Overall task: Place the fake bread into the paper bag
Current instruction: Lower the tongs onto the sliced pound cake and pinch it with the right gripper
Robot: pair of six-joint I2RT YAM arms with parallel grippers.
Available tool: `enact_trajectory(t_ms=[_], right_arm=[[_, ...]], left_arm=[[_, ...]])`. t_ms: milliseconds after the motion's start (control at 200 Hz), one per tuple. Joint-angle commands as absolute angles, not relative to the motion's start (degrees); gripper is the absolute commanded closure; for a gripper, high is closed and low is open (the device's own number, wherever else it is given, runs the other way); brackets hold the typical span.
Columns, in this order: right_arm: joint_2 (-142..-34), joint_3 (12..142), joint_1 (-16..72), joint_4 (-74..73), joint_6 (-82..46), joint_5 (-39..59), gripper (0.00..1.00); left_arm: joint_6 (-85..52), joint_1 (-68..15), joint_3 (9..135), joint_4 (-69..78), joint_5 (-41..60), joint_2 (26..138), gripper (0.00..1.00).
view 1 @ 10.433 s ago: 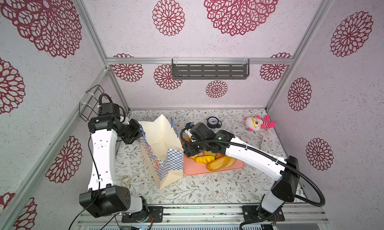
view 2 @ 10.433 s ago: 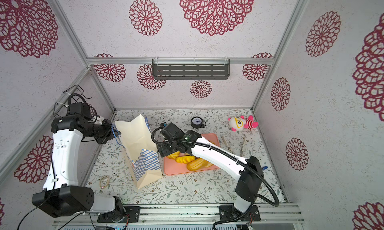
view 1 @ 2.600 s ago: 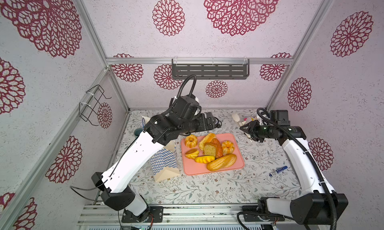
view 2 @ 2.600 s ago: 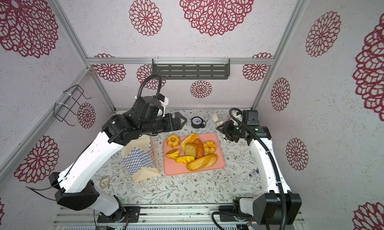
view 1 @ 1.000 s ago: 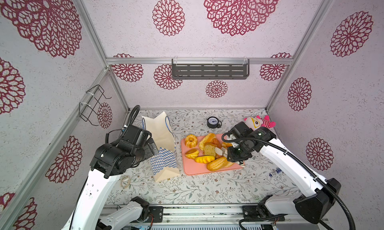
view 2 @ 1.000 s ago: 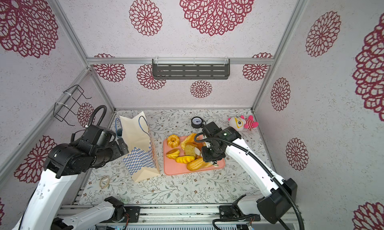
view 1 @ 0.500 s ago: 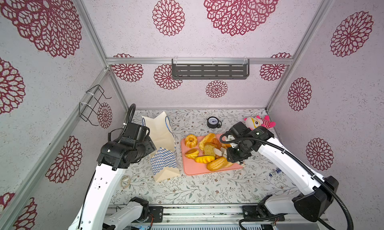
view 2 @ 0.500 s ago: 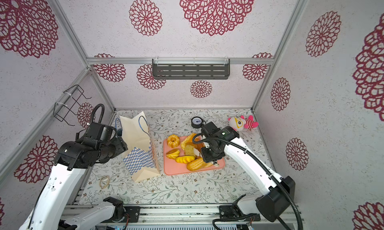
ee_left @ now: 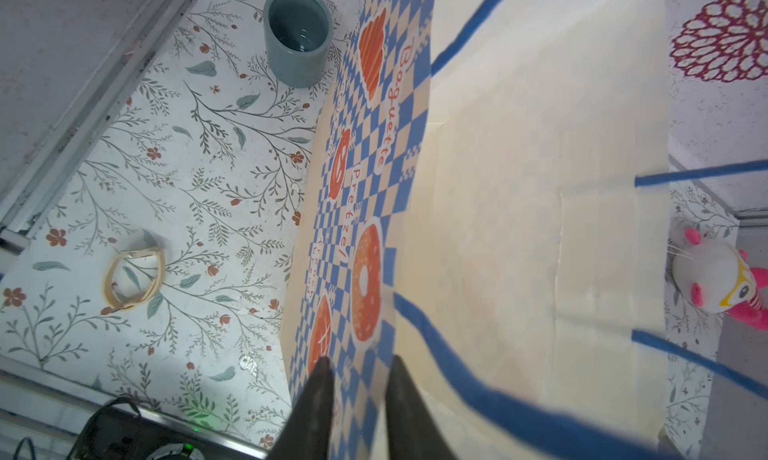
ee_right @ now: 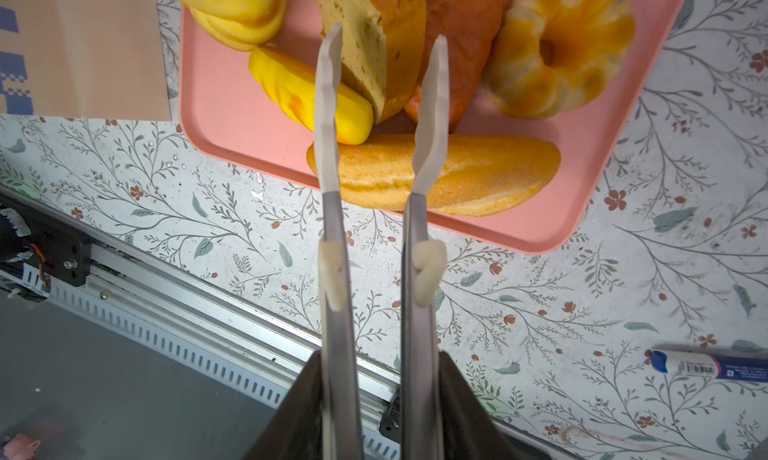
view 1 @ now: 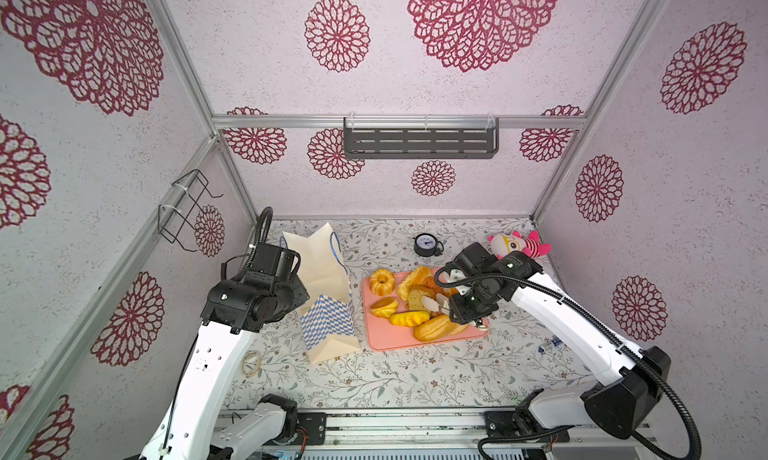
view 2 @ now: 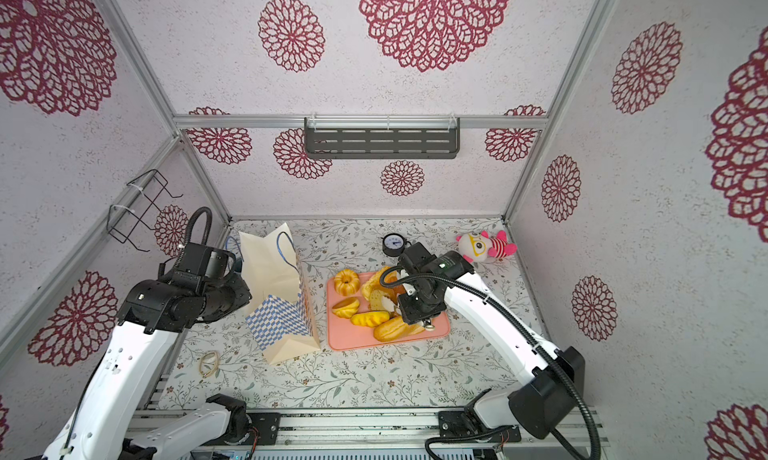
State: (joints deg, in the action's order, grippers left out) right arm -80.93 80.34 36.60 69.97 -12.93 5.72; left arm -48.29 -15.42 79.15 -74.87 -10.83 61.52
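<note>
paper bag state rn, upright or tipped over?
Upright. In both top views the paper bag stands on its base beside the pink tray, checkered band low, handles at the top.

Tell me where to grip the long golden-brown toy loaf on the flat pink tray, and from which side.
Probably across its narrow width near the middle, from above: the long golden-brown toy loaf lies flat along the flat pink tray's near edge, and a yellow roll crowds only one end.
</note>
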Motion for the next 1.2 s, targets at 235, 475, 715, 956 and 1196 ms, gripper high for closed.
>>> enact_trajectory(t_ms=[235, 475, 715, 956, 1196], right_arm=[[-83.0, 82.6, 36.8, 67.5, -10.3, 3.9, 0.58], [-83.9, 83.0, 36.0, 67.5, -8.4, 4.1, 0.62], [-83.1, 84.4, 36.0, 68.2, -8.6, 5.1, 0.75], [-79.9, 88.2, 35.8, 70.4, -10.8, 3.5, 0.85], [-76.7, 94.0, 35.3, 72.8, -13.6, 0.7, 0.85]], left_arm=[[-45.9, -14.3, 80.5, -73.3, -10.4, 62.8, 1.00], [-44.4, -14.1, 82.6, -73.0, -9.9, 64.5, 1.00], [-43.1, -14.1, 85.2, -72.7, -9.4, 66.8, 1.00], [-41.7, -14.1, 87.1, -70.9, -8.2, 69.5, 1.00], [-40.9, -14.1, 88.6, -69.0, -6.5, 72.2, 1.00]])
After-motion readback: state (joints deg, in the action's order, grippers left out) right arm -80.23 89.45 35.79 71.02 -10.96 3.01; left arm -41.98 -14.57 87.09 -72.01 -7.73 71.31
